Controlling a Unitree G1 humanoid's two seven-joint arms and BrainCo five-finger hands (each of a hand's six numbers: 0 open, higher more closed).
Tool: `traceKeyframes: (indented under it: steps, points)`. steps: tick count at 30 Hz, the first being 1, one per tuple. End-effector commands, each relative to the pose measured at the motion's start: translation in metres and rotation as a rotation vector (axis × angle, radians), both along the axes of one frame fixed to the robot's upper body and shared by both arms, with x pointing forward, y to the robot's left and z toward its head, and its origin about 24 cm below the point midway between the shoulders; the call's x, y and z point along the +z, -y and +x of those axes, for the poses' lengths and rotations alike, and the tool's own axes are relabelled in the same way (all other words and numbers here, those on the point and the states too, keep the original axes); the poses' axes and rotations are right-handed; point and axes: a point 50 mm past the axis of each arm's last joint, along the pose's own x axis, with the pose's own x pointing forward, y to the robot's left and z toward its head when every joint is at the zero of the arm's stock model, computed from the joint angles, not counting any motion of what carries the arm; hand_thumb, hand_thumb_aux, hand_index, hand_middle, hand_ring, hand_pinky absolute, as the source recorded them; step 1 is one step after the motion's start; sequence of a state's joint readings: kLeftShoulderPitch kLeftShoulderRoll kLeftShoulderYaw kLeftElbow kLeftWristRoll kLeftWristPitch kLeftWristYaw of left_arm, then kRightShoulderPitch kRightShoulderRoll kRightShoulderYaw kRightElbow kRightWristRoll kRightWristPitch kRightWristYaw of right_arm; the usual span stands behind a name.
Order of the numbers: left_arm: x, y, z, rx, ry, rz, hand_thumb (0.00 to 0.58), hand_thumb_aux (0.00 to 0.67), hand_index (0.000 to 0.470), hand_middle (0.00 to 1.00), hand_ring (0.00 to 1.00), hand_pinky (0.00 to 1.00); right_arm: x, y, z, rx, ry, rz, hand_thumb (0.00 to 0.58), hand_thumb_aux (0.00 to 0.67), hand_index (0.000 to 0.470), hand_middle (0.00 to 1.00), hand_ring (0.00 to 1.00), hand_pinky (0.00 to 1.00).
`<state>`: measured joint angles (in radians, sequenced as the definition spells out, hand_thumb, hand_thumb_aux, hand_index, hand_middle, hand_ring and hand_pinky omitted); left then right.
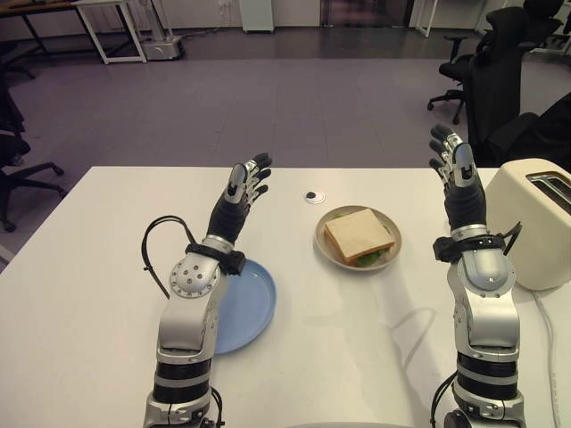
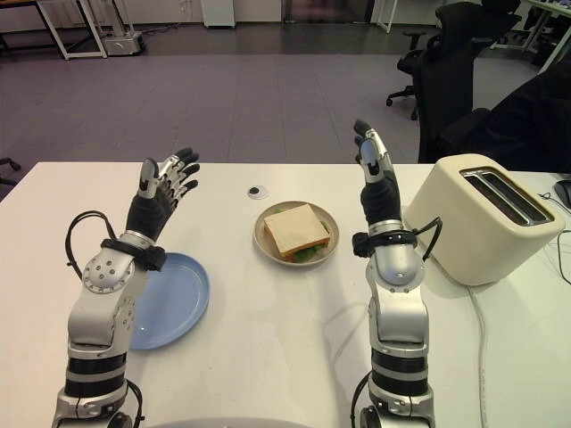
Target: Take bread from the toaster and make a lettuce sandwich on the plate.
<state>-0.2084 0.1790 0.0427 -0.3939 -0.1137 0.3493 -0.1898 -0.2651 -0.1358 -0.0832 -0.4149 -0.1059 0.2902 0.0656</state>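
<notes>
A sandwich (image 1: 359, 235) lies on a beige plate (image 1: 392, 253) at the middle of the white table; its top bread slice is pale and lettuce shows at the front edge. The cream toaster (image 2: 486, 223) stands at the right, its slots dark. My left hand (image 1: 245, 189) is raised above the table left of the plate, fingers spread, holding nothing. My right hand (image 1: 457, 169) is held upright between the plate and the toaster, fingers straight, also holding nothing.
A blue plate (image 2: 183, 299) lies at the left, partly under my left forearm. A small black-and-white disc (image 1: 313, 197) sits behind the beige plate. The toaster's cable (image 2: 477, 348) runs along the right side. Office chairs stand beyond the table's far right.
</notes>
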Motion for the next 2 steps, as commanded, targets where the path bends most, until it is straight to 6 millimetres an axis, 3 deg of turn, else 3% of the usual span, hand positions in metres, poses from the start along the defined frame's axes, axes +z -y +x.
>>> traceKeyframes:
  steps: [1, 2]
  points:
    - [0.0000, -0.0035, -0.0011, 0.022, 0.001, 0.022, 0.000, 0.000, 0.000, 0.00, 0.00, 0.00, 0.0025, -0.0005, 0.0052, 0.014, 0.006, 0.016, 0.000, 0.000, 0.000, 0.00, 0.00, 0.00]
    - [0.0000, -0.0035, -0.0010, 0.025, 0.002, 0.023, 0.000, 0.000, 0.000, 0.00, 0.00, 0.00, 0.0023, -0.0005, 0.0060, 0.016, 0.006, 0.015, 0.000, 0.000, 0.000, 0.00, 0.00, 0.00]
